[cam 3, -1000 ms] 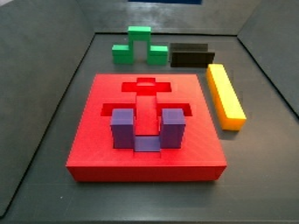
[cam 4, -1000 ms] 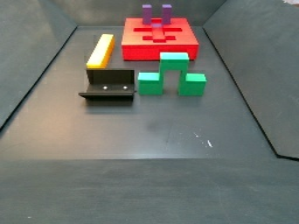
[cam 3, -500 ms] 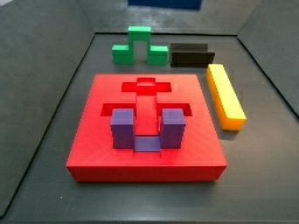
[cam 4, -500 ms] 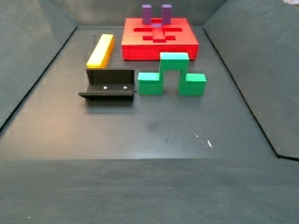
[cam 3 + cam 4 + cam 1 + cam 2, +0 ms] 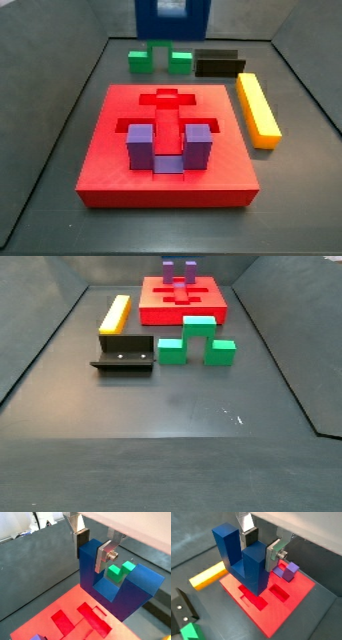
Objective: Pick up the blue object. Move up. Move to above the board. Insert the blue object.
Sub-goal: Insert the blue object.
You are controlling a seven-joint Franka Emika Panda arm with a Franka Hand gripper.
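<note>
I see the red board [image 5: 167, 150] flat on the floor, a purple block [image 5: 167, 147] seated in its near recess. My gripper [image 5: 93, 543] hangs above the board, clamped on the blue block [image 5: 117, 582], which is off the board with its prongs pointing up.

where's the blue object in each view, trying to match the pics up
Wrist view: the blue object fills the centre, gripped by the jaws of the gripper above the board.
Wrist view: blue object mid-frame, prongs up, over the board.
Side view: blue object at the top edge, in front of the green block.
Side view: only a sliver visible at the top edge.
Shared landmark: the red board.
</note>
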